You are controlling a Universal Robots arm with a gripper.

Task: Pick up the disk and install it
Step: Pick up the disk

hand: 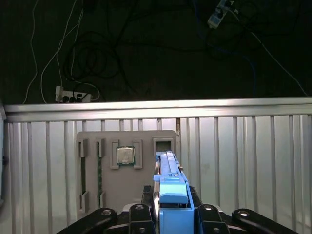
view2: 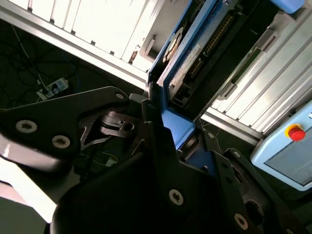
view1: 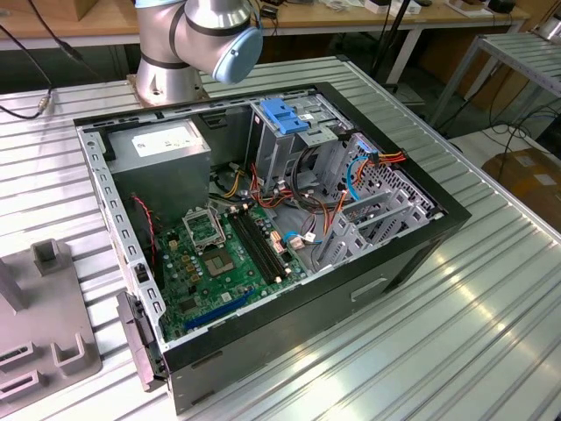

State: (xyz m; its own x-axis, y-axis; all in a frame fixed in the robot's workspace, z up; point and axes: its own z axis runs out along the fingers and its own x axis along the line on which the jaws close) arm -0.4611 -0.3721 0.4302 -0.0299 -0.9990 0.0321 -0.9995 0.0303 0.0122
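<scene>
Gripper [hand: 171,212] clamped on disk [hand: 173,192]. In the first wrist view I see it edge-on, long axis pointing straight out from the fingers. Open computer case [view1: 377,281] mid-frame in exterior view.

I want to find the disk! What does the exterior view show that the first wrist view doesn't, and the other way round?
Exterior view's own: the open computer case with its green board, and the arm's grey joint. First wrist view's own: the disk, edge-on in its blue bracket, held by the gripper, plus a chip and floor cables. Both: the ribbed metal table and, it seems, the grey holder plate.
</scene>
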